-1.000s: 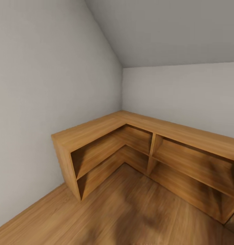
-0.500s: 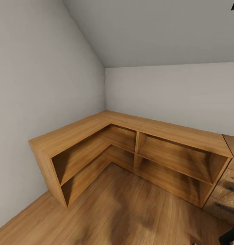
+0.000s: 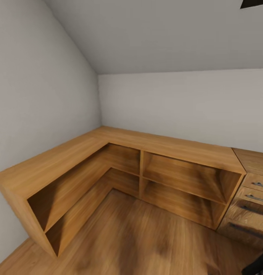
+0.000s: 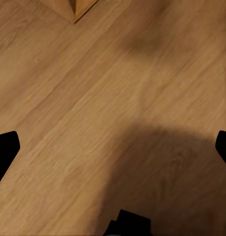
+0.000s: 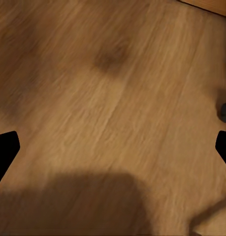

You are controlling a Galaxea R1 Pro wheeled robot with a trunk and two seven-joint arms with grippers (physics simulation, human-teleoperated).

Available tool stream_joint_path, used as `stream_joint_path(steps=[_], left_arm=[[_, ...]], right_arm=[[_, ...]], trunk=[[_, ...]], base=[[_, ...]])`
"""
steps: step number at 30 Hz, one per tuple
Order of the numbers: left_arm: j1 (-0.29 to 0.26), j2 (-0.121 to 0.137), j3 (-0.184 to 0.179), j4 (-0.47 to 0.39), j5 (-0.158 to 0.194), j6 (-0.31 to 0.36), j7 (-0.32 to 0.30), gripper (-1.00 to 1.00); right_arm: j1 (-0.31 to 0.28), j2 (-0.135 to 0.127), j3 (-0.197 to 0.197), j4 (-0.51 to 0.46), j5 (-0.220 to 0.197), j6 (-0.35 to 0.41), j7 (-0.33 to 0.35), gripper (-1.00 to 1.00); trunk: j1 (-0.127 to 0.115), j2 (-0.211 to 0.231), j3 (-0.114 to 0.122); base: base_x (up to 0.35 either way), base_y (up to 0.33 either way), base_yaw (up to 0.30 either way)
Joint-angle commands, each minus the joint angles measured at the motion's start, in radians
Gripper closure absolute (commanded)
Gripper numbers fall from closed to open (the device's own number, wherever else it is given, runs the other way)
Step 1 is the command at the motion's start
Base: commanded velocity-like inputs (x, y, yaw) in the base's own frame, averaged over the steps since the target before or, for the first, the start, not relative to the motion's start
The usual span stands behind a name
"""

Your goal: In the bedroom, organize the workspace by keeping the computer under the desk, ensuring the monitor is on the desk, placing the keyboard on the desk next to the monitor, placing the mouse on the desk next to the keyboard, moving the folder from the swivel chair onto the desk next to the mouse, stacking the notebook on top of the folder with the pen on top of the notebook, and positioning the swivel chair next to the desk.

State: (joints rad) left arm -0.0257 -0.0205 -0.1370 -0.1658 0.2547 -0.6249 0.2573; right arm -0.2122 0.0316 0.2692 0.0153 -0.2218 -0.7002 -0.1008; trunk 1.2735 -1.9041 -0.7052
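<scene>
Both grippers are seen in their wrist views with fingers spread wide and nothing between them: the left gripper (image 4: 113,147) and the right gripper (image 5: 113,147) are each held over bare wooden floor (image 3: 146,244), dark fingertips at the frame edges. From the head camera an L-shaped wooden shelf unit (image 3: 120,152) is seen set into the corner of grey walls (image 3: 177,103), with a wooden drawer cabinet (image 3: 249,198) beside it. None of the task's things but part of the swivel chair can be located in these views

Soft even light, blurry renders, dark shadows on floor (image 4: 157,167).
</scene>
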Motion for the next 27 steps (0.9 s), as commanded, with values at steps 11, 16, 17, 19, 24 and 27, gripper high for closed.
stream_joint_path(steps=[11, 16, 17, 19, 24, 27], left_arm=[[0.000, 0.001, -0.009, 0.000, 0.006, -0.002, 0.005, -1.00], [0.000, 0.001, -0.009, 0.000, 0.006, -0.002, 0.005, -1.00], [0.000, 0.001, -0.009, 0.000, 0.006, -0.002, 0.005, -1.00], [0.000, 0.001, -0.009, 0.000, 0.006, -0.002, 0.005, -1.00], [0.000, 0.000, -0.010, 0.001, 0.005, 0.001, 0.004, -1.00], [0.000, -0.001, -0.013, 0.001, 0.005, 0.001, 0.003, -1.00]], right_arm=[[-0.001, 0.001, 0.008, 0.002, -0.005, -0.002, -0.005, -1.00], [-0.001, 0.001, 0.008, 0.002, -0.005, -0.002, -0.005, -1.00], [-0.001, 0.001, 0.008, 0.002, -0.005, -0.002, -0.005, -1.00], [-0.001, 0.001, 0.008, 0.002, -0.005, -0.002, -0.005, -1.00], [-0.001, 0.001, 0.009, 0.002, -0.005, -0.001, -0.005, -1.00], [-0.001, 0.001, 0.009, 0.002, -0.005, -0.001, -0.005, -1.00]], trunk=[[0.000, 0.000, -0.011], [0.000, 0.000, -0.015], [0.000, 0.000, -0.016], [0.000, 0.000, -0.018], [0.000, 0.000, -0.023], [0.000, 0.000, -0.025]], base=[[0.295, 0.129, -0.257], [0.267, 0.175, -0.255], [0.263, 0.192, -0.255], [0.261, 0.196, -0.255], [0.185, 0.139, -0.255], [0.078, 0.058, -0.256]])
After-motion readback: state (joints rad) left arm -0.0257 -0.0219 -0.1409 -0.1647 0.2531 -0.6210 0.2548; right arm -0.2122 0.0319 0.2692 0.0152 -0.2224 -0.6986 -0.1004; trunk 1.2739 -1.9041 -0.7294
